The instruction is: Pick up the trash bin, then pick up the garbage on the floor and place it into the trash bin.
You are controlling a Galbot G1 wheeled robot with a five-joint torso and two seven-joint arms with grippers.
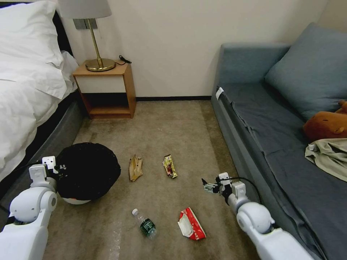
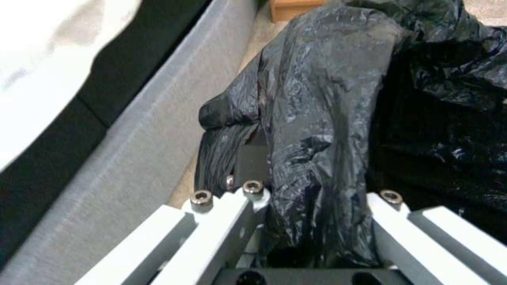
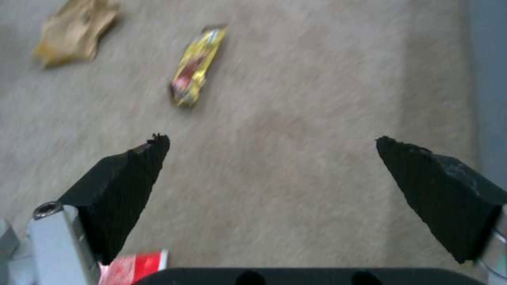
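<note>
The trash bin, white with a crinkled black bag over its rim, is at the left by the bed. My left gripper is shut on its bagged rim, which runs between the fingers. My right gripper hovers open over bare carpet beside the sofa, with nothing between its pads. On the floor lies the garbage: a brown paper bag, a gold wrapper, a small bottle and a red-and-white packet.
A bed lines the left side and a blue sofa the right, holding a plush toy and beige clothing. A wooden nightstand with a lamp stands at the back wall. Open carpet lies between them.
</note>
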